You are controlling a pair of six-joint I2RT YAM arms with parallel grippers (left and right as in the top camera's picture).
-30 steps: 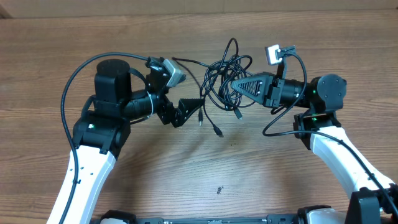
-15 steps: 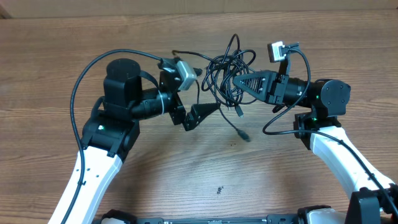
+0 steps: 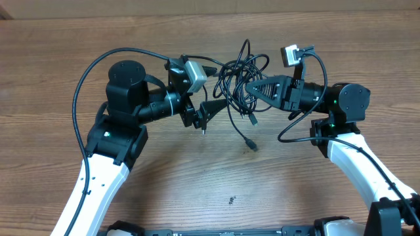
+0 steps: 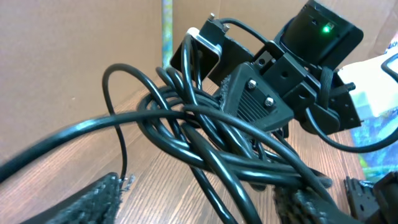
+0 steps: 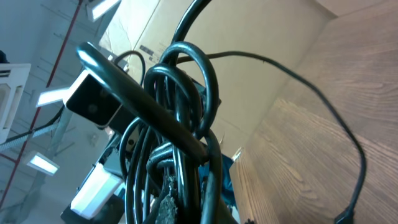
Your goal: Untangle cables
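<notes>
Here, right pincer (image 3: 245, 88) clamps cables (image 3: 237, 71); left pincer (image 3: 212, 109) gapes.

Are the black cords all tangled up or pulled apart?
Tangled. The cables loop over each other in one bunch held by the right gripper; one plug end trails loose.

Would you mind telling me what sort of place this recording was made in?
Probably a robotics lab bench: the left arm and right arm share a wood-grain table, cardboard panels stand beside it, and strip lights show overhead.
</notes>
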